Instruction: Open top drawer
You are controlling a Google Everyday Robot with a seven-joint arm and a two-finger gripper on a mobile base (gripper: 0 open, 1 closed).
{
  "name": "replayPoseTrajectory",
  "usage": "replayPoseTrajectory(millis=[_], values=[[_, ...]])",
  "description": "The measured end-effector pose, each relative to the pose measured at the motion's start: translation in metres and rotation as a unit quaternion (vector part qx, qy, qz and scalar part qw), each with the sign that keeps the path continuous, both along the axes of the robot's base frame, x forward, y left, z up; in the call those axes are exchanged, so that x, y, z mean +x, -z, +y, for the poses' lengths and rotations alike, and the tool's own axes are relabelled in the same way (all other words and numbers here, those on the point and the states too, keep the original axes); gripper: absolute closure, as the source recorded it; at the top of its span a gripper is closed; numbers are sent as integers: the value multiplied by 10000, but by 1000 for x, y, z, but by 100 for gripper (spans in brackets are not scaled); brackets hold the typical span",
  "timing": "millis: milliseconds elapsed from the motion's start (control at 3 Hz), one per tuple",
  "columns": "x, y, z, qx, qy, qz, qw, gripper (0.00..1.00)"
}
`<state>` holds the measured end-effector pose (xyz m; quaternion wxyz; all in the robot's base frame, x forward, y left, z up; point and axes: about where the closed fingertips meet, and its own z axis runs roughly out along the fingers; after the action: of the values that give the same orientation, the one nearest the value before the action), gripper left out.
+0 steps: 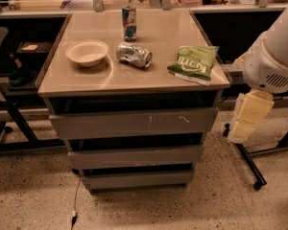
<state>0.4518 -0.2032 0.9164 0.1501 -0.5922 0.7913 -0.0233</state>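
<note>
The top drawer is the wide grey handleless front just under the tabletop, with pale scratches right of centre and a dark gap above it. Two shorter grey drawer fronts sit below it. My arm's white housing comes in from the right edge. My gripper shows as a pale cream part hanging below the housing, to the right of the cabinet at the level of the top drawer and apart from it.
On the tabletop stand a white bowl, a crushed can, an upright can and a green snack bag. A black wheeled stand leg is on the floor at right. A chair base is at left, and a cable lies in front.
</note>
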Motion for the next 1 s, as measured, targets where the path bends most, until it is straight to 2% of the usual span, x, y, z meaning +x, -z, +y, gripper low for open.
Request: replayPoseTrajectory(millis=[667, 1000], values=[[51, 99, 26, 145, 13, 320, 9994, 0], [51, 99, 26, 147, 4, 320, 9994, 0]])
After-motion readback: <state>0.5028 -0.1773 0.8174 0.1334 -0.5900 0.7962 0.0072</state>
